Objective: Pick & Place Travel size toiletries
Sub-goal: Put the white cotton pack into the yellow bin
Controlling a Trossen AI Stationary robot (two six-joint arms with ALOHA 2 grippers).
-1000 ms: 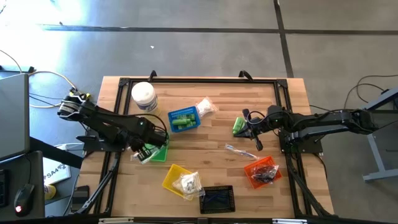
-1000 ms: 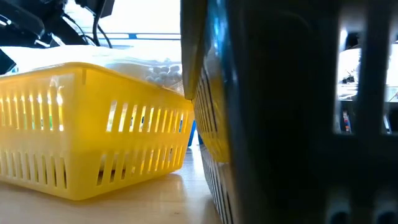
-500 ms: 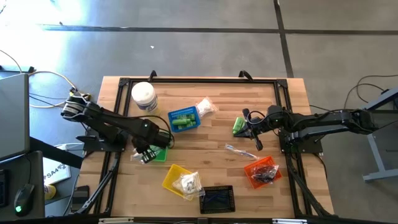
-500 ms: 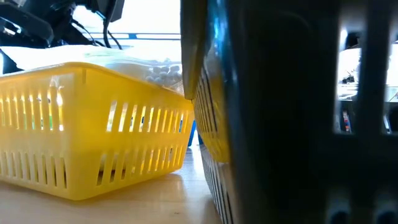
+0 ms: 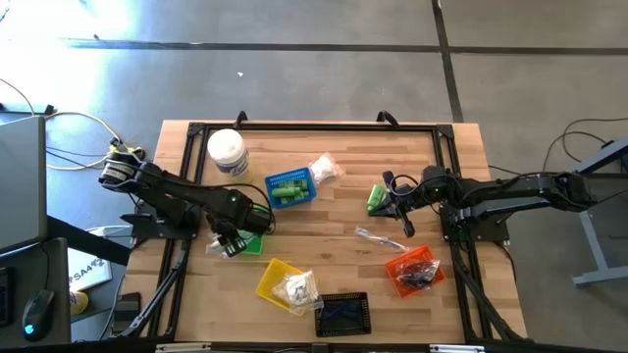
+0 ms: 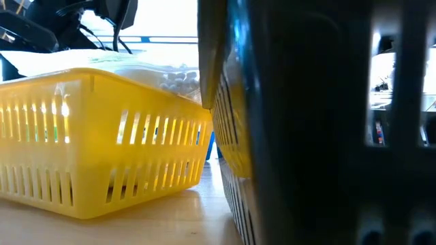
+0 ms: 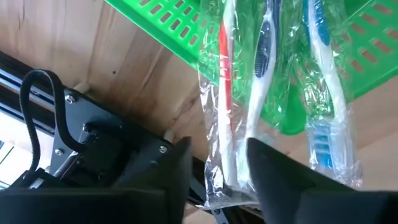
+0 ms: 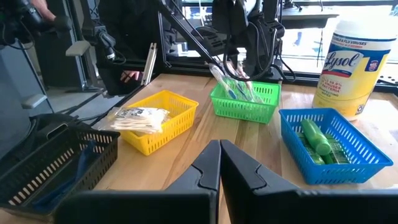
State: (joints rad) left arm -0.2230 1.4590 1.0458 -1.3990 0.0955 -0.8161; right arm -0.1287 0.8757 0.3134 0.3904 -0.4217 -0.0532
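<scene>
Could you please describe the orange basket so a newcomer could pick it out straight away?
Start at the wooden table seen from above and go to its right side, near the right arm's base. The orange basket sits there, holding small dark pieces; no other basket shares its colour or side.

Pale wooden tabletop [image 5: 334, 221] edged by a black metal frame. Resting directly on it: a white-lidded Lysol jar [image 5: 228, 153], blue [image 5: 290, 188], green [image 5: 249, 239], yellow [image 5: 281, 283], orange [image 5: 413, 271] and black [image 5: 341, 314] slotted baskets, a clear sachet [image 5: 379, 236], apparently a toothbrush.
</scene>
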